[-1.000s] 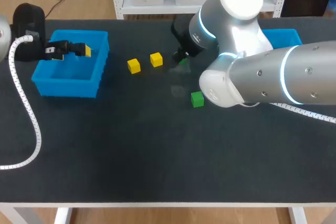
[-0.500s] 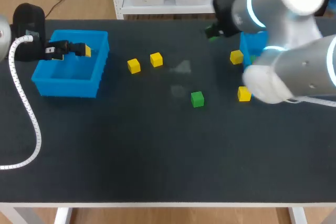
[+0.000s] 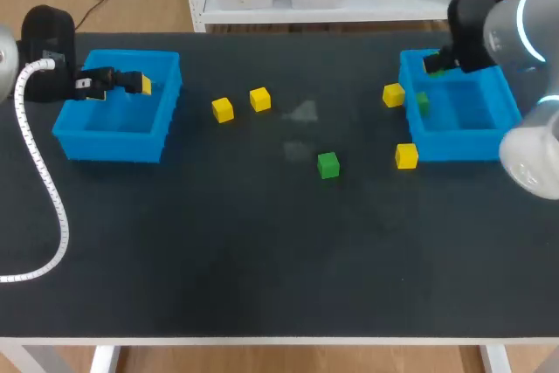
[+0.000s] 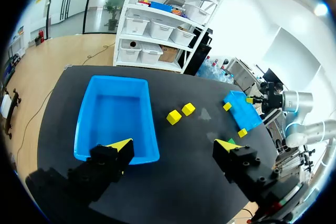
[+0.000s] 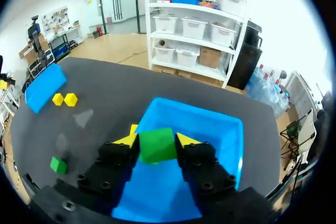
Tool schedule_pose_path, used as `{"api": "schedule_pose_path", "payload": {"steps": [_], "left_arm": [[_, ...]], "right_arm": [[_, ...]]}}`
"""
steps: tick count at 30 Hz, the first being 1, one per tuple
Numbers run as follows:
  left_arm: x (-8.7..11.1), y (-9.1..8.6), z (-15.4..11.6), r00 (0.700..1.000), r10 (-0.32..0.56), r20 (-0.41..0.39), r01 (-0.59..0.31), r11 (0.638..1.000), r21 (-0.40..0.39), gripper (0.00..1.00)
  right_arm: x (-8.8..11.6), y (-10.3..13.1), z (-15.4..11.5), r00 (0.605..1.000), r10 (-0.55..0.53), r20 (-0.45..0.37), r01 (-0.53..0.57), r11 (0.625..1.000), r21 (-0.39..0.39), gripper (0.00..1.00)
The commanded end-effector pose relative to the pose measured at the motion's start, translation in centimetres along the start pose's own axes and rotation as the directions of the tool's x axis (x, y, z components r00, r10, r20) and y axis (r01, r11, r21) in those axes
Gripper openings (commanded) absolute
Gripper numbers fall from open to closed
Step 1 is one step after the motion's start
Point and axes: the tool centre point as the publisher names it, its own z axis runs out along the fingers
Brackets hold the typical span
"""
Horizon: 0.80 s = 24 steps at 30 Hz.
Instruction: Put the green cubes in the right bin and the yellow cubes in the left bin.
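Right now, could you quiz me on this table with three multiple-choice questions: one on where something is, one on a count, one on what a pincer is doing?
1. Where is the green cube that the right pincer holds?
A) over the left bin
B) over the right bin
C) lying mid-table

2. How many yellow cubes lie on the table outside the bins?
A) two
B) four
C) six

3. What is the left pincer doing?
A) open, holding nothing
B) shut on a yellow cube
C) shut on a green cube

Answers:
1 B: the right wrist view shows the cube clamped from both sides, with that bin's blue floor beneath it.
2 B: the head view shows two near the middle and two beside the right bin.
3 A: in the left wrist view its yellow tips stand wide apart with nothing between them.
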Motion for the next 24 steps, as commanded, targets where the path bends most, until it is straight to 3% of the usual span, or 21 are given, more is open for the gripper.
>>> {"api": "schedule_pose_path", "payload": {"steps": [1, 5, 8, 12, 18, 24], "left_arm": [[0.2, 0.3, 0.0, 1.0, 0.003, 0.008, -0.003, 1.0, 0.015, 1.0], [0.2, 0.3, 0.0, 1.0, 0.003, 0.008, -0.003, 1.0, 0.015, 1.0], [0.2, 0.3, 0.0, 1.0, 0.003, 0.008, -0.003, 1.0, 0.015, 1.0], [0.2, 0.3, 0.0, 1.0, 0.003, 0.008, -0.003, 1.0, 0.015, 1.0], [0.2, 0.3, 0.0, 1.0, 0.003, 0.008, -0.003, 1.0, 0.015, 1.0], [0.2, 0.3, 0.0, 1.0, 0.003, 0.008, -0.003, 1.0, 0.015, 1.0]], "right_arm": [[0.6, 0.3, -4.9, 0.999, -0.005, 0.052, -0.001, 0.993, 0.121, 1.0], [0.4, 0.4, -5.5, 0.998, -0.019, 0.063, 0.012, 0.994, 0.11, 1.0], [0.5, 1.5, -6.4, 0.997, -0.043, 0.071, 0.04, 0.998, 0.049, 1.0], [1.5, 5.3, -6.6, 0.99, -0.125, 0.063, 0.127, 0.992, -0.015, 1.0], [3.6, 11.6, -4.6, 0.987, -0.158, 0.037, 0.16, 0.985, -0.065, 1.0], [5.5, 16.8, -2.5, 0.989, -0.146, -0.013, 0.145, 0.989, -0.006, 1.0]]}}
